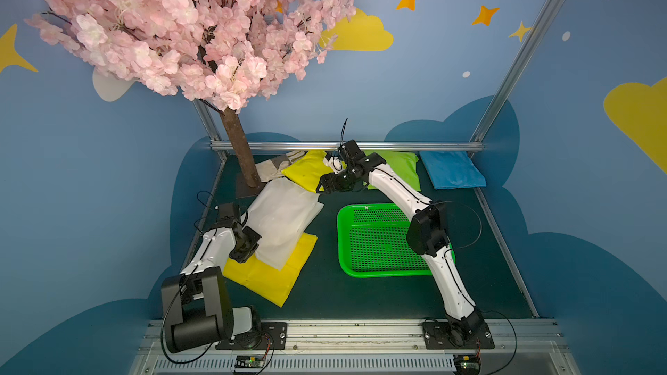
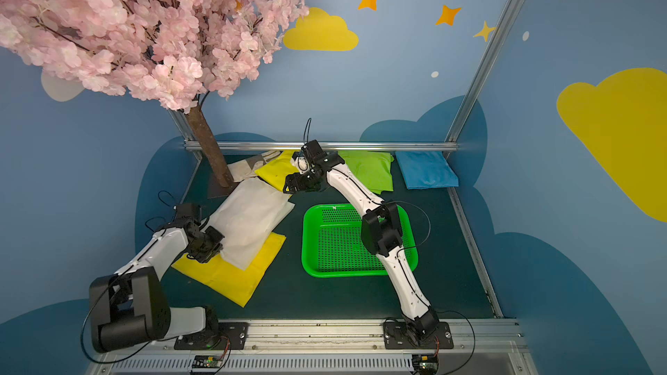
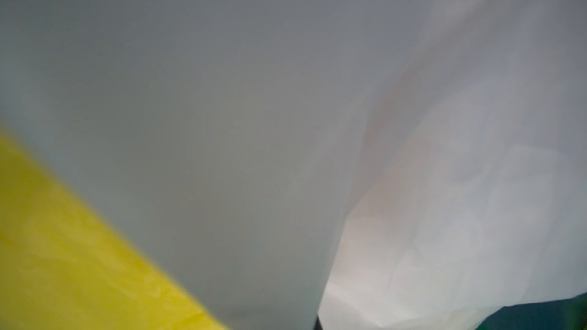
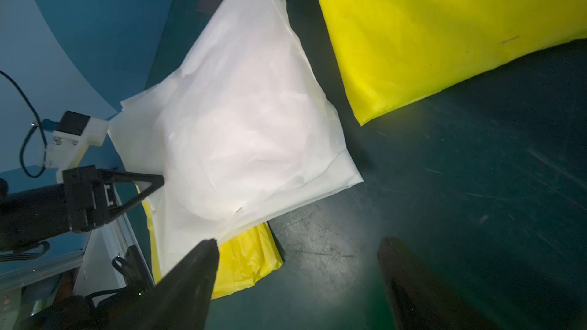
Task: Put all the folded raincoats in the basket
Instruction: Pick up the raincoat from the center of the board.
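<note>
The folded raincoat (image 1: 285,221) (image 2: 249,225) is a white, translucent bundle lying left of centre, partly on a flat yellow raincoat (image 1: 267,275). My left gripper (image 1: 251,248) (image 2: 213,247) is at its near-left edge, shut on that edge; the right wrist view shows the left gripper's fingertips (image 4: 158,180) pinched at the white plastic. White raincoat (image 3: 222,122) fills the left wrist view and hides the jaws. My right gripper (image 1: 321,187) (image 4: 298,242) hangs open over the raincoat's far-right corner, holding nothing. The green basket (image 1: 342,243) (image 2: 306,243) sits right of centre, empty, partly behind my right arm.
Along the back rail lie more folded raincoats: beige (image 1: 278,165), yellow (image 1: 306,171), green (image 1: 397,167) and blue (image 1: 451,169). A blossom tree trunk (image 1: 240,149) stands at the back left corner. Metal frame rails edge the dark green mat.
</note>
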`<state>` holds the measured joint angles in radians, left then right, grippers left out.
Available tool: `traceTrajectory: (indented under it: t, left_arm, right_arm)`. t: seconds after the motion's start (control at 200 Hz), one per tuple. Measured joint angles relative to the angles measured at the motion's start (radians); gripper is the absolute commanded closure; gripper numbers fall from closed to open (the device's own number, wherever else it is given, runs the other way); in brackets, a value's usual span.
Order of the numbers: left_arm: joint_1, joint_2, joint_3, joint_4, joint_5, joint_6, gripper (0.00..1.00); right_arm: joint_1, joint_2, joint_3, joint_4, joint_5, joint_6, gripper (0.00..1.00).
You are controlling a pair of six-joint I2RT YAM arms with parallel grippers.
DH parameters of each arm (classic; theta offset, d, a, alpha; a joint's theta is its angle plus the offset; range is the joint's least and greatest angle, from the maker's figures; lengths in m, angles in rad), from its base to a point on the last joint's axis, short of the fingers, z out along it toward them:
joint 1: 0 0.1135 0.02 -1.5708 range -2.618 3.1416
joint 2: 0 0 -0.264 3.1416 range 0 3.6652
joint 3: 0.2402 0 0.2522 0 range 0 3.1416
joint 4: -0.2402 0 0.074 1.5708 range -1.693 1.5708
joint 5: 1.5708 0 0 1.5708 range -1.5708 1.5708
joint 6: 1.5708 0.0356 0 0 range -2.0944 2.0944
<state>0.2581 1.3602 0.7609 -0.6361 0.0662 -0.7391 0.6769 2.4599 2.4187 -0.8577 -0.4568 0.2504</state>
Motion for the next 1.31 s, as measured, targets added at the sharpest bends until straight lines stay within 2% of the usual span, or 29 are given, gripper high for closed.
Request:
traceTrajectory:
  t: [0.265, 0.771, 1.036, 1.307]
  left_arm:
    - [0.003, 0.002, -0.036, 0.049, 0.045, 0.013, 0.98]
    - [-0.061, -0.049, -0.076, 0.069, 0.103, 0.015, 0.98]
    - [-0.094, -0.061, -0.118, 0.105, 0.179, 0.014, 0.98]
    - [-0.126, -0.093, -0.137, 0.103, 0.236, 0.015, 0.98]
  right_arm:
    - [0.006, 0.069, 0.022, 0.049, -0.042, 0.028, 0.17]
    - [-0.023, 0.257, 0.099, 0.204, -0.043, 0.222, 0.16]
    - [-0.034, 0.294, 0.116, 0.297, -0.106, 0.346, 0.22]
    - [-0.034, 0.314, 0.119, 0.340, -0.164, 0.425, 0.39]
